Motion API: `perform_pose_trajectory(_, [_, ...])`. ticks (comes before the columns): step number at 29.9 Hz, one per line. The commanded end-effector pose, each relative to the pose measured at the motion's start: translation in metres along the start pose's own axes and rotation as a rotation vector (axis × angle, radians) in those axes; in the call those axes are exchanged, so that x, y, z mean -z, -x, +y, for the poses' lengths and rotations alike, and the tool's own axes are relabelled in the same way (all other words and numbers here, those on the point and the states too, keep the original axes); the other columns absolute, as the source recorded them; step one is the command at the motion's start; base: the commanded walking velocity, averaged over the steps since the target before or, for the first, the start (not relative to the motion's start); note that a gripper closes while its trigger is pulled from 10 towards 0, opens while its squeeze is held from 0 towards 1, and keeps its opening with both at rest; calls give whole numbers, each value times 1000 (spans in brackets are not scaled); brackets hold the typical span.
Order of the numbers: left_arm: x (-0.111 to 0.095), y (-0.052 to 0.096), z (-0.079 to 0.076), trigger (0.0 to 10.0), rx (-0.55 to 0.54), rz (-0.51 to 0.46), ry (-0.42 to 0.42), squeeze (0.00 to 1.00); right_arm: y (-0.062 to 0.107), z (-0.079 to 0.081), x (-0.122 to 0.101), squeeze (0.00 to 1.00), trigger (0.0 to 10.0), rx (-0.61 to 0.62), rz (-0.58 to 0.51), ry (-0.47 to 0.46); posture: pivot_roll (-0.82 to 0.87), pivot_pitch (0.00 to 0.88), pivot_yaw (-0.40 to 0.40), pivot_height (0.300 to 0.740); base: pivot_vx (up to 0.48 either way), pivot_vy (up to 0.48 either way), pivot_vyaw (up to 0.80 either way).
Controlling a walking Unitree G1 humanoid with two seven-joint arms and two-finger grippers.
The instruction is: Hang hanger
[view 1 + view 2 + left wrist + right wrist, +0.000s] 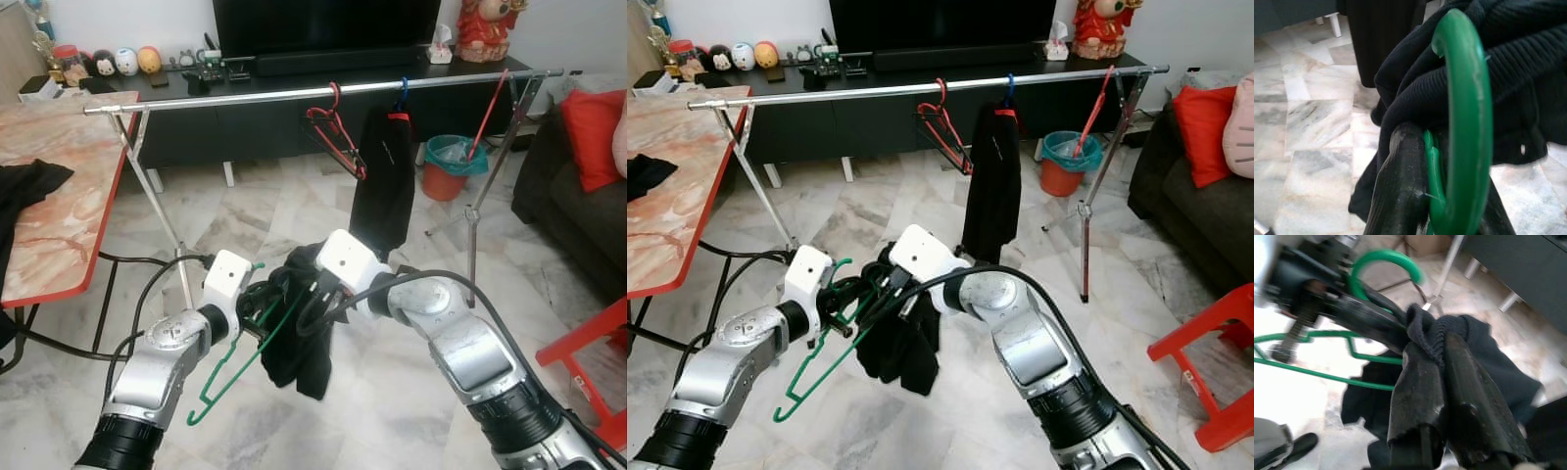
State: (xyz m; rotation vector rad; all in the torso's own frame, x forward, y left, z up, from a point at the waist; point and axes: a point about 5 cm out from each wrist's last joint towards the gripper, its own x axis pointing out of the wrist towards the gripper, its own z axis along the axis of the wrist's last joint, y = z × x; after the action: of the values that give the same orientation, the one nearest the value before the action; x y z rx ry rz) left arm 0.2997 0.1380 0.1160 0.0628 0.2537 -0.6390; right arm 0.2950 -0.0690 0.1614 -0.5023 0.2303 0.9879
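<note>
The green hanger point(240, 362) hangs low in front of the robot, tilted, its hook end at the left gripper point(257, 299) and its frame sloping down toward 7 o'clock. The left gripper's fingers point(1400, 196) are pressed together on the hanger's neck just below the hook. A dark knitted garment point(299, 333) is bunched over the hanger and droops beneath it. The right gripper point(1437, 357) comes in from 3 o'clock, its fingers pinching a fold of that garment right beside the hook.

Beyond, at 12 o'clock, a metal clothes rail point(294, 95) spans the room on crossed legs point(157, 186). On it hang an empty red hanger point(335, 132) and, just beside it, a black garment on a blue hanger point(384, 176); these sit directly behind the grippers. A red stick point(487, 117) leans on the rail at 1 o'clock above an orange bin point(451, 166). A marble-topped table point(59, 196) stands at 9 o'clock, a dark sofa with a red cushion point(593, 137) at 3 o'clock, and a low TV cabinet point(245, 117) behind the rail.
</note>
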Motion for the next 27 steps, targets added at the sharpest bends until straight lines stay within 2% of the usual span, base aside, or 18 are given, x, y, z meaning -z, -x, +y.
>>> perform_pose_trajectory(1, [-10,1,-3,10000,22,-35,-16,0,6,14,-13,0,10000,-108,-86,25,-11,0,-11,728,0,0,0])
perform_pose_trajectory(2, [-10,1,-3,10000,22,-35,-16,0,6,14,-13,0,10000,-108,-86,25,-11,0,-11,728,0,0,0])
perform_pose_trajectory(5, [-11,2,-3,10000,30,-42,-11,0,18,23,-11,0,10000,-219,-111,69,-12,0,-11,728,0,0,0])
perform_pose_trajectory(7, [-11,2,-3,10000,32,-47,-8,0,22,23,-8,0,10000,-233,-97,81,-12,0,-11,728,0,0,0])
perform_pose_trajectory(12, [-14,1,-4,10000,30,-68,-4,0,27,14,8,0,10000,-208,-21,94,-19,0,-12,728,0,0,0])
perform_pose_trajectory(22, [-17,2,-8,10000,60,-91,17,0,31,5,21,0,10000,-176,11,67,-18,0,-10,728,0,0,0])
perform_pose_trajectory(23, [-17,3,-8,10000,61,-93,19,0,31,4,22,643,10000,-172,13,62,-18,0,-10,728,0,0,0])
perform_pose_trajectory(24, [-17,3,-8,10000,61,-94,20,0,31,4,22,1000,10000,-173,13,64,-18,0,-10,728,0,0,0])
perform_pose_trajectory(27, [-17,2,-8,10000,59,-97,22,0,30,3,22,1000,10000,-169,13,67,-20,0,-9,728,0,0,0])
